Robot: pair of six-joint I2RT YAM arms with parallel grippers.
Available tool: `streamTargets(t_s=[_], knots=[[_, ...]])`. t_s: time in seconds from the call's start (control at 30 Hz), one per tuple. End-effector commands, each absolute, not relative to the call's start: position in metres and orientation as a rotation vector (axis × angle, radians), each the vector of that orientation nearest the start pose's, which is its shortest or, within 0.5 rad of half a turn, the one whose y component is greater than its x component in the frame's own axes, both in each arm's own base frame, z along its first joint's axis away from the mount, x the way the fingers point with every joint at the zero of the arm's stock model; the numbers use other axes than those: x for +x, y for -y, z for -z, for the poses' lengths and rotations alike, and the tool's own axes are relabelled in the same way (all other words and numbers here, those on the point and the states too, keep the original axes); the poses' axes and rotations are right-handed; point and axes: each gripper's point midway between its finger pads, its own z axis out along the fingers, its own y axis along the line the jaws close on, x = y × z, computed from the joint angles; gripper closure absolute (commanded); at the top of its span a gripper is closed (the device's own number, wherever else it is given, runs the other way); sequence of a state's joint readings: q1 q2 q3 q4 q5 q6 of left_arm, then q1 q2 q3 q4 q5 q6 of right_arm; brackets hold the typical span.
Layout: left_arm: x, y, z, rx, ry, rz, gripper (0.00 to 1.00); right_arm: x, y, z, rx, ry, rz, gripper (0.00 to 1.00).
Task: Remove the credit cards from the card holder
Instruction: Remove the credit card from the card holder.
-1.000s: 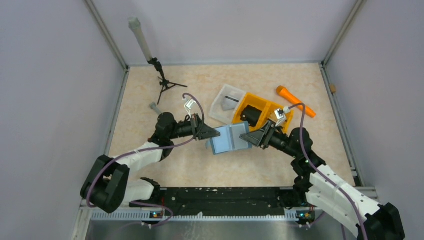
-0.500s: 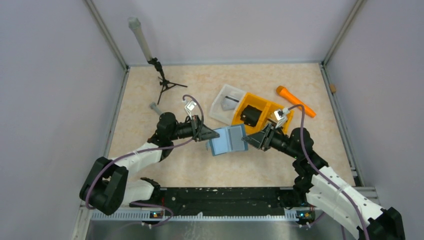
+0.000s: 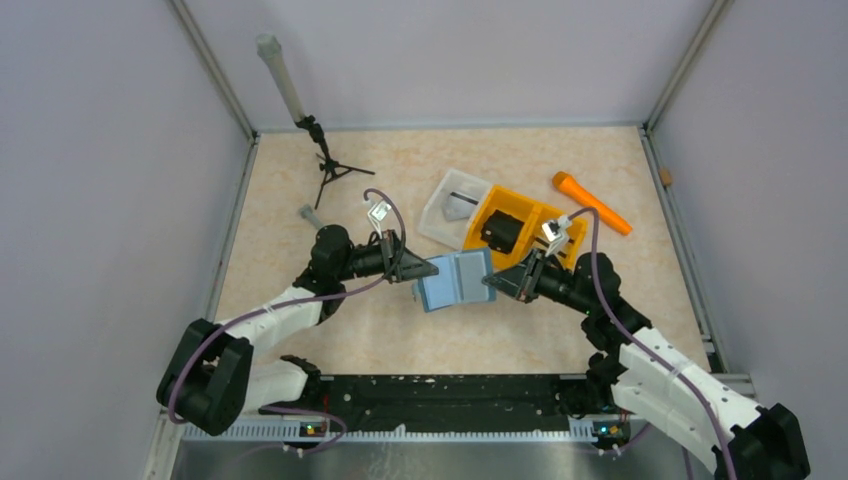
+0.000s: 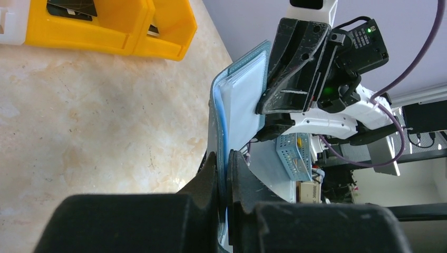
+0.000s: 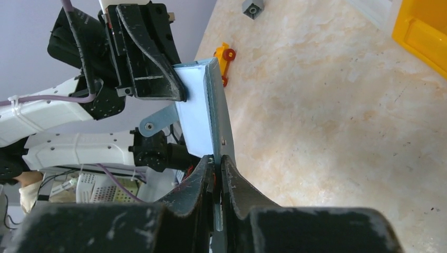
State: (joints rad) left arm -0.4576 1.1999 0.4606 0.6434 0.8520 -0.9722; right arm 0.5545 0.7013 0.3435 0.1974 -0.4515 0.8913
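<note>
Left arm and right arm stretch toward each other, each one's jaws clenched on opposite edges of the card holder.

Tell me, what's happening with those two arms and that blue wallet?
Left gripper shut on flat teal-blue folding card holder, right gripper shut on its opposite edge. No card out yet. Yellow divided plastic bin close behind.
</note>
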Motion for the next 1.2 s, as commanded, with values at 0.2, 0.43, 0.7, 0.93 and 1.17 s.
streamTargets(t_s=[0.2,0.43,0.7,0.93,1.17], knots=[[0.206,0.274,-0.211,0.299,-1.886,1.722,1.0,0.167,-0.252,-0.246,-0.184,-1.746,-1.586,0.77],[0.205,0.275,-0.216,0.301,-1.866,1.744,1.0,0.167,-0.252,-0.243,-0.181,-1.756,-1.584,0.85],[0.202,0.275,-0.224,0.308,-1.847,1.757,1.0,0.169,-0.253,-0.236,-0.176,-1.784,-1.571,0.9],[0.198,0.276,-0.23,0.313,-1.835,1.768,1.0,0.173,-0.253,-0.227,-0.169,-1.822,-1.53,0.81],[0.196,0.279,-0.233,0.321,-1.828,1.774,1.0,0.169,-0.255,-0.23,-0.177,-1.798,-1.577,0.94]])
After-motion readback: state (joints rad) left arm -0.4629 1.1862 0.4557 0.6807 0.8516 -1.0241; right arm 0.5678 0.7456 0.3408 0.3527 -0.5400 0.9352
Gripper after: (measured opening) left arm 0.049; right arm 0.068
